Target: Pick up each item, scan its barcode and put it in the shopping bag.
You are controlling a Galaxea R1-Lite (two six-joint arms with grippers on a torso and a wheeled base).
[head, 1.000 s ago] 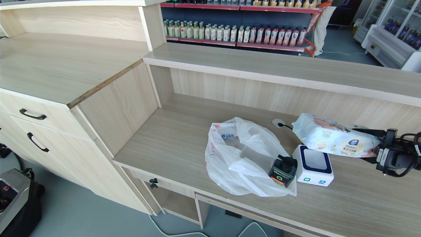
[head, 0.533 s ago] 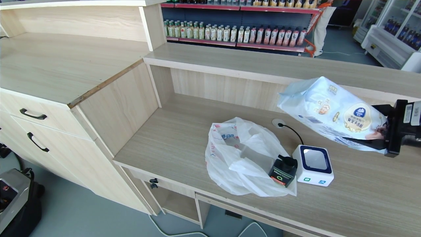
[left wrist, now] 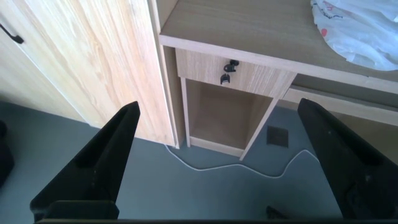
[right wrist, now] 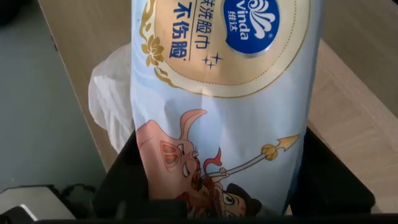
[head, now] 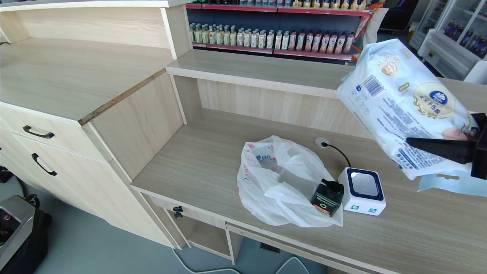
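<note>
My right gripper (head: 462, 146) is shut on a large pale-blue pack of wet wipes (head: 403, 102), held high in the air at the right above the counter, barcode side turned up and to the left. The same pack (right wrist: 217, 99) runs between the right gripper's fingers (right wrist: 124, 180) in the right wrist view. A white barcode scanner (head: 362, 190) with a dark-framed window sits on the counter below it. The white plastic shopping bag (head: 277, 179) lies open left of the scanner, a small black box (head: 326, 198) resting at its edge. My left gripper (left wrist: 217, 162) hangs open in front of the counter, over the floor.
A cable (head: 335, 149) runs from the scanner to a round port in the wooden counter (head: 213, 160). A raised ledge (head: 266, 72) borders the back. Drawers (head: 38, 148) stand at the left. A keyed drawer (left wrist: 230, 68) sits under the counter edge, and a cord lies on the floor (left wrist: 236, 168).
The right gripper has lifted the wipes pack from the counter beside the scanner up into the air and tilted it, so its barcode side now faces up. The left arm's earlier position is unseen.
</note>
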